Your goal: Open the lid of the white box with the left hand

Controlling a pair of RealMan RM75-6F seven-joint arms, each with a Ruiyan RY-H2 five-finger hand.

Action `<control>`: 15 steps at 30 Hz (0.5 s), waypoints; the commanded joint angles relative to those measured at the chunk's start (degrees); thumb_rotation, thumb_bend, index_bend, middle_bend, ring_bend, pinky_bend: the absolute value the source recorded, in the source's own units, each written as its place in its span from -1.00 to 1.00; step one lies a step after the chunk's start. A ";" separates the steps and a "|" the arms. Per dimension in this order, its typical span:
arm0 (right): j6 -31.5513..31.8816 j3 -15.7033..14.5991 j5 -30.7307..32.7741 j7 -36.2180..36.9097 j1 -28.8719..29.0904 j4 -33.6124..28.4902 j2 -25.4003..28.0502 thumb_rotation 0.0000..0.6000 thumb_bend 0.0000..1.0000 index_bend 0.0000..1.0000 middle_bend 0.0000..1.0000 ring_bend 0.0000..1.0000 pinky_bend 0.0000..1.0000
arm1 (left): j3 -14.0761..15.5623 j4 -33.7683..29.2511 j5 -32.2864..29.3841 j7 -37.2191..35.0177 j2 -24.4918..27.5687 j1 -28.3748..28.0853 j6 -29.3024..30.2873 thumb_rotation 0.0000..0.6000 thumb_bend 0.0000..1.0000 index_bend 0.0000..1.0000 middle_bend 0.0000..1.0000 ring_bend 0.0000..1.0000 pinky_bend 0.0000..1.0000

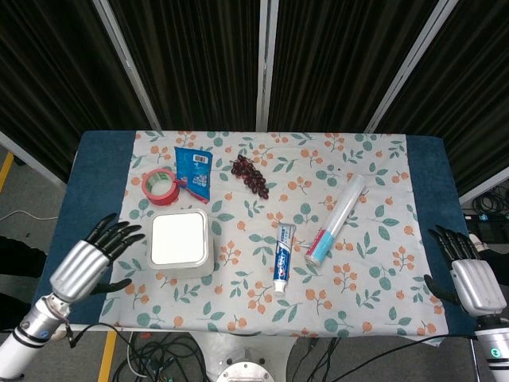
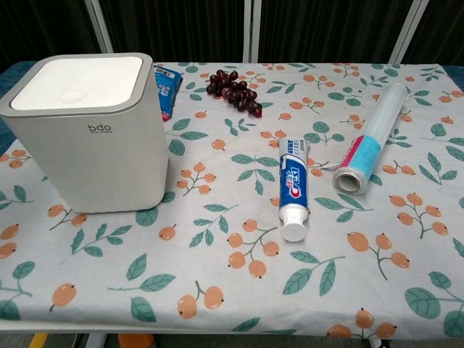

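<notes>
The white box [image 1: 181, 242] stands on the left part of the flowered cloth, its flat white lid [image 2: 78, 81] down and level with the rim. My left hand [image 1: 86, 265] hovers over the blue table edge just left of the box, fingers spread toward it, a small gap from its side, holding nothing. My right hand [image 1: 465, 274] is at the table's right edge, fingers apart and empty. The chest view shows neither hand.
A red tape roll [image 1: 160, 185] and a blue packet [image 1: 193, 169] lie behind the box. Dark grapes [image 1: 250, 175] sit to the right of the packet. A toothpaste tube [image 1: 284, 256] and a rolled tube of film [image 1: 336, 218] lie to the right of the box.
</notes>
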 commanded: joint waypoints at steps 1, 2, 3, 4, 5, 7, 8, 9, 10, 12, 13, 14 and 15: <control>-0.77 0.22 0.46 -0.15 0.05 -0.30 0.30 1.00 -0.42 -1.00 -1.00 -1.00 -1.00 | 1.31 -1.33 2.01 -1.04 0.56 -2.93 -3.23 1.00 -0.83 -0.68 -0.75 -0.78 -0.99; -0.80 0.28 0.39 -0.12 0.03 -0.31 0.31 1.00 -0.42 -1.00 -1.00 -1.00 -1.00 | 1.55 -1.44 2.02 -0.96 0.51 -3.43 -4.06 1.00 -0.83 -0.68 -0.75 -0.78 -0.99; -0.79 0.35 0.25 -0.05 -0.01 -0.26 0.27 1.00 -0.42 -1.00 -1.00 -1.00 -1.00 | 1.82 -1.59 1.73 -0.74 0.48 -4.06 -5.36 1.00 -0.83 -0.68 -0.75 -0.77 -0.99; -0.78 0.41 0.16 0.04 -0.05 -0.20 0.24 1.00 -0.42 -1.00 -1.00 -1.00 -1.00 | 2.02 -1.75 1.39 -0.47 0.51 -4.52 -6.45 1.00 -0.83 -0.68 -0.75 -0.77 -0.99; -0.77 0.48 0.10 0.14 -0.09 -0.12 0.20 1.00 -0.42 -1.00 -1.00 -1.00 -1.00 | 2.21 -1.95 1.00 -0.21 0.54 -4.96 -7.51 1.00 -0.83 -0.68 -0.75 -0.77 -0.99; -0.77 0.58 -0.03 0.37 -0.20 0.11 0.13 1.00 -0.42 -1.00 -1.00 -1.00 -1.00 | 2.57 -2.41 0.00 0.10 0.45 -5.89 -9.70 1.00 -0.83 -0.68 -0.75 -0.77 -0.99; -0.81 0.63 -0.13 0.50 -0.23 0.22 0.10 1.00 -0.42 -1.00 -1.00 -1.00 -1.00 | 2.77 -2.57 -0.76 0.45 0.39 -6.36 -11.05 1.00 -0.83 -0.68 -0.75 -0.77 -0.99; -0.82 0.67 -0.22 0.58 -0.25 0.29 0.08 1.00 -0.42 -1.00 -1.00 -1.00 -1.00 | 2.96 -2.77 -1.45 0.95 0.44 -6.69 -12.28 1.00 -0.83 -0.67 -0.74 -0.77 -0.99; -0.82 0.70 -0.32 0.65 -0.28 0.36 0.06 1.00 -0.42 -1.00 -1.00 -1.00 -1.00 | 3.15 -3.16 -2.09 1.45 0.53 -6.99 -13.38 1.00 -0.83 -0.66 -0.71 -0.77 -0.99; -0.77 0.77 -0.56 0.82 -0.37 0.50 0.01 1.00 -0.42 -1.00 -1.00 -1.00 -1.00 | 3.70 -4.22 -3.04 1.71 0.73 -7.52 -15.04 1.00 -0.83 -0.62 -0.63 -0.76 -0.99; -0.76 0.78 -0.65 0.85 -0.41 0.56 0.01 1.00 -0.42 -1.00 -1.00 -1.00 -1.00 | 3.86 -4.58 -3.36 1.69 0.83 -7.61 -15.26 1.00 -0.83 -0.60 -0.61 -0.75 -0.99; -0.77 0.79 -0.72 0.89 -0.45 0.60 0.02 1.00 -0.42 -1.00 -1.00 -1.00 -1.00 | 3.94 -4.83 -3.62 1.88 0.99 -7.59 -15.20 1.00 -0.83 -0.60 -0.60 -0.74 -0.99; -0.71 0.83 -0.77 0.99 -0.54 0.64 0.05 1.00 -0.42 -1.00 -1.00 -1.00 -1.00 | 3.93 -5.09 -3.94 2.36 1.23 -7.40 -14.74 1.00 -0.83 -0.59 -0.60 -0.74 -0.99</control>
